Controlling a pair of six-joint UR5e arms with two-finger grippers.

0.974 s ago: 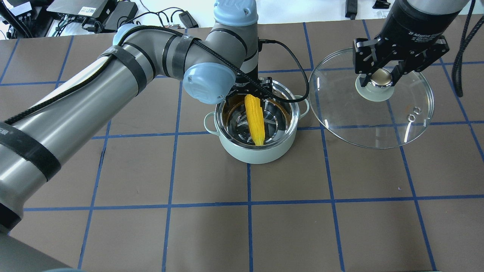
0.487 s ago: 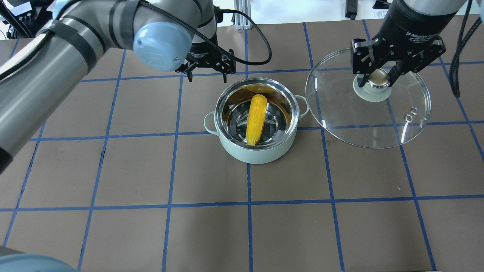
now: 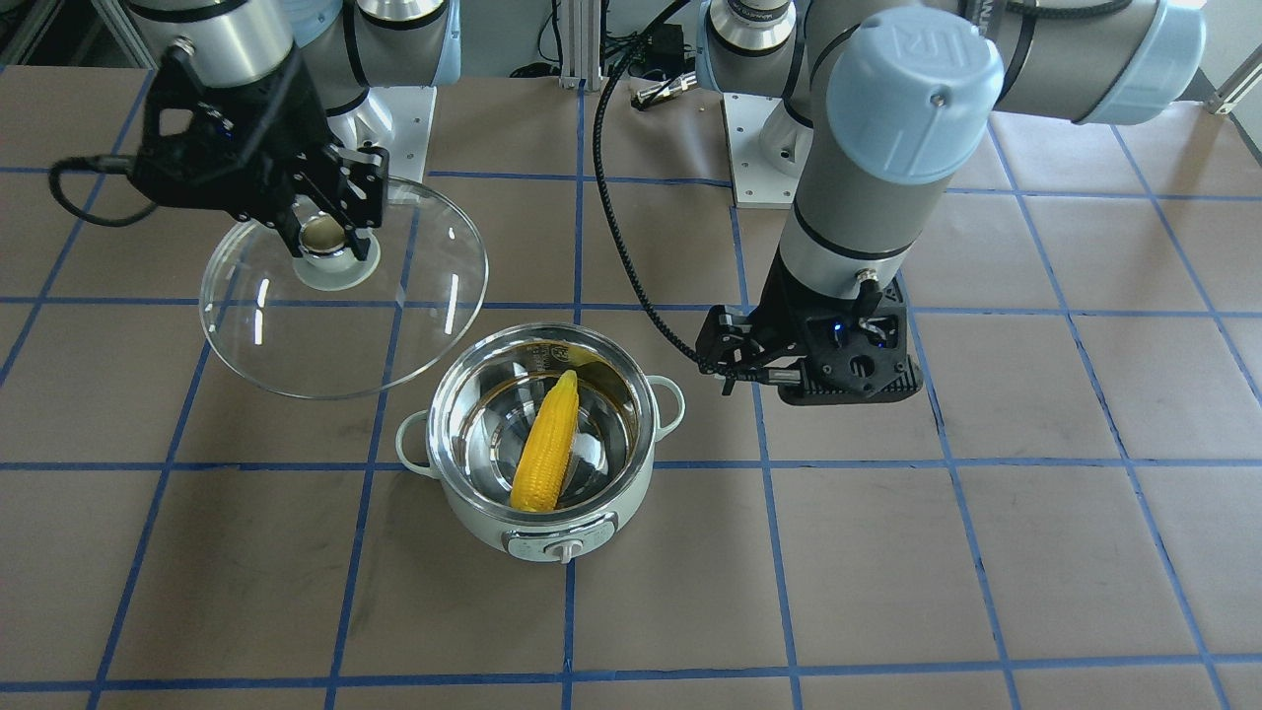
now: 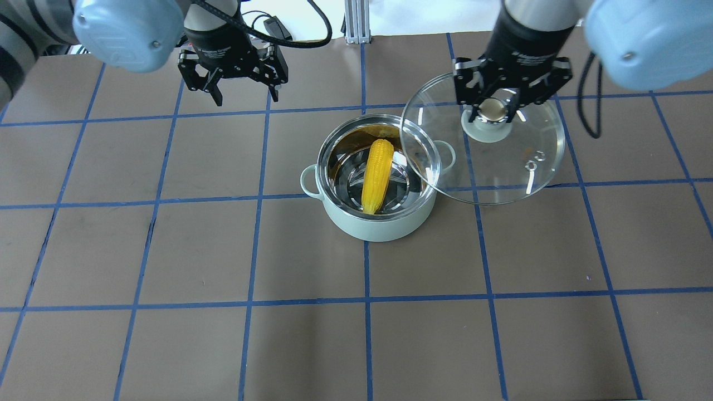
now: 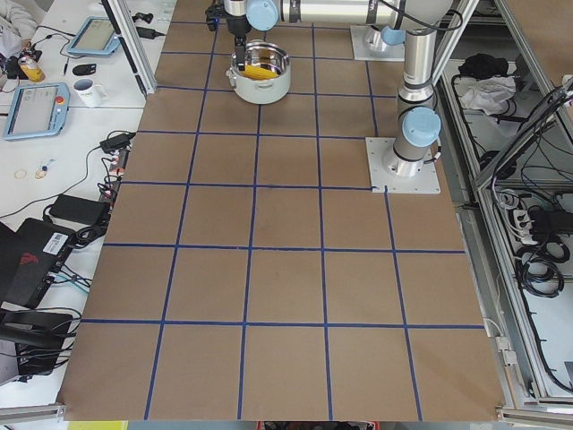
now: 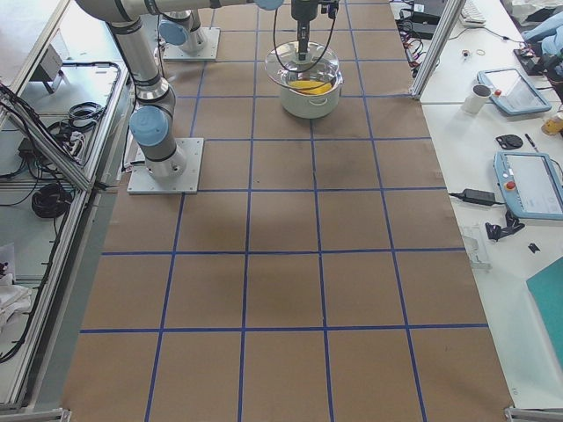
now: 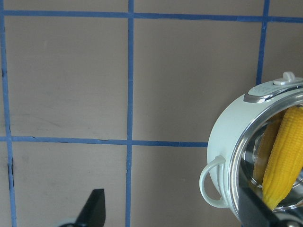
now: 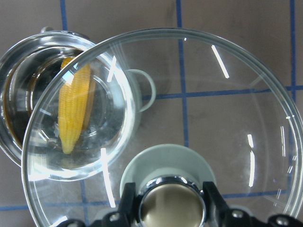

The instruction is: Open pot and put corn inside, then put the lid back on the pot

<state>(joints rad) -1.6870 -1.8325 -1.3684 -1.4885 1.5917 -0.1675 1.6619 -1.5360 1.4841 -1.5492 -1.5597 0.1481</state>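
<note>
The right gripper (image 4: 490, 111) is squeezing the one lid (image 4: 501, 167) by its top and holding it up. Just beside and below this gripper, one pot (image 4: 379, 225) is sitting with one corn (image 4: 377, 175) lying inside. The lid's edge is hanging over the pot. The left gripper (image 4: 245, 92) is hanging spread wide, holding nothing, away from the pot.

The pot (image 4: 379, 225) stands uncovered, its mouth open from above except for the corn (image 4: 377, 175) lying across the steel bowl. The glass lid (image 4: 501, 167), pinched by its knob in the right gripper (image 4: 492, 110), hangs over the pot's right handle and overlaps that rim. The left gripper (image 4: 245, 97), jaws spread, hovers well apart past the opposite handle. Open table (image 4: 223, 250) stretches from the pot's knob side.
</note>
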